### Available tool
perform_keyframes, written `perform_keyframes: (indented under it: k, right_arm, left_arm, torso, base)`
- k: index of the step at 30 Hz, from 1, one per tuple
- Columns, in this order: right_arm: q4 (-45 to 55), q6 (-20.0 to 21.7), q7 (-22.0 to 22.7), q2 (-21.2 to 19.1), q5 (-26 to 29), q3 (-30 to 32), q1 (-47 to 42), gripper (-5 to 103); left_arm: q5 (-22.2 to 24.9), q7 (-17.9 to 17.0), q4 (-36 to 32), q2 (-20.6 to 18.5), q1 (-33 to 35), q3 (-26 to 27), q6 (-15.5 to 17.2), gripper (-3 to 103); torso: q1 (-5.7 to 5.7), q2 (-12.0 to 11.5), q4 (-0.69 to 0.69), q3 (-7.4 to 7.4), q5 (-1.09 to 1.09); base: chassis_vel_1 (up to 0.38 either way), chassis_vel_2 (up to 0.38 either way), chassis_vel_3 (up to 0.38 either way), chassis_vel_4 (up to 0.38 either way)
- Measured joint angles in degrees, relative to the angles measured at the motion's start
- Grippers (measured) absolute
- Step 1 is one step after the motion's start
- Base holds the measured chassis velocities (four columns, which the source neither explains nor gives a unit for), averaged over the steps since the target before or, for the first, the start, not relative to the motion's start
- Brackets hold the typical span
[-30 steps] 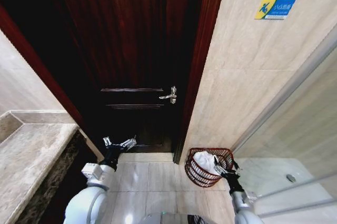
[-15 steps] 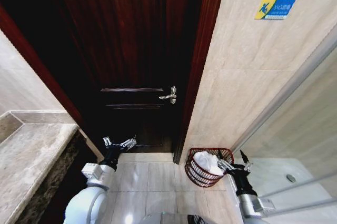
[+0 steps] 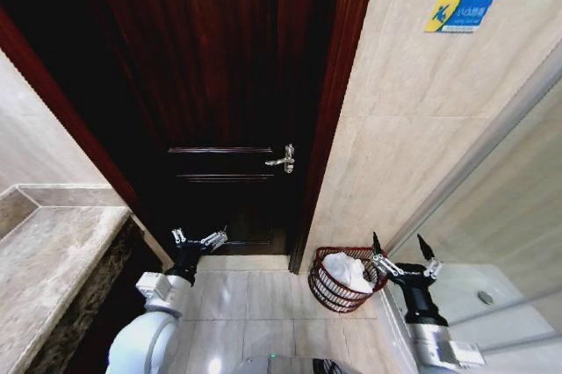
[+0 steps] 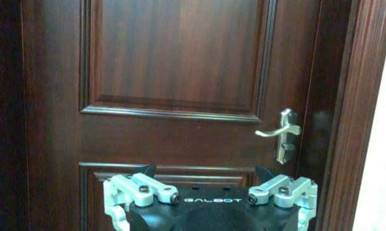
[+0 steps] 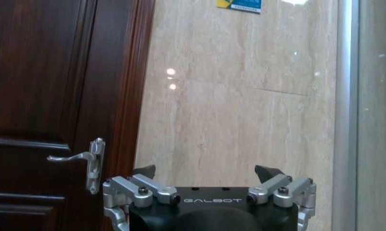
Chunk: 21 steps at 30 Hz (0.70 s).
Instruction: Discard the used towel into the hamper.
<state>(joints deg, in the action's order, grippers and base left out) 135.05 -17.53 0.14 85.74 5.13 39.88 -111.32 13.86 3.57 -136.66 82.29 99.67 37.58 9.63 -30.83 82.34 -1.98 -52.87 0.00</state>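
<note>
From my head camera, left to right: a grey-veined marble counter (image 3: 53,251) edges the scene, and beside it my left gripper (image 3: 199,240) hangs parked low before the dark mahogany panelled door (image 3: 211,84), fingers spread wide and holding nothing. The door's curved silver lever handle (image 3: 283,160) sits shut against the reddish wooden frame (image 3: 338,102). Right of the frame, on the pale tiled floor (image 3: 255,299) at the foot of the beige marble wall (image 3: 413,119), stands the small round reddish-brown wire hamper (image 3: 327,291), and the crumpled white towel (image 3: 344,270) lies inside it, bunched toward the far rim with a fold riding up near the edge. My right gripper (image 3: 403,258) hovers just beside the hamper's right rim, jaws gaping fully and empty, pointed up at the wall below the blue-and-yellow caution sign (image 3: 458,13). Farthest right is the glass shower partition (image 3: 518,207).

I judge the drop made and the job all but finished. To close it cleanly I would lift the right arm straight up and away, keeping its fingertips off the wire rim so the light basket is not tipped, and check that no towel corner trails over the edge.
</note>
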Motion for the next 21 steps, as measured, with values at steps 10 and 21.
perform_keyframes:
  k: [10, 21]
  right_arm:
    - [-0.14, -0.17, 0.44, -0.41, 1.03, -0.16, 0.44, 100]
    - [-0.88, -1.00, 0.20, -0.97, 3.08, -0.27, 1.18, 100]
  left_arm:
    - [0.00, 0.00, 0.00, 0.00, 0.00, 0.00, 0.00, 100]
    - [0.00, 0.00, 0.00, 0.00, 0.00, 0.00, 0.00, 100]
  torso:
    - [0.00, 0.00, 0.00, 0.00, 0.00]
    - [0.00, 0.00, 0.00, -0.01, 0.00]
  base:
    - [0.000, 0.000, 0.000, 0.000]
    - [0.000, 0.000, 0.000, 0.000]
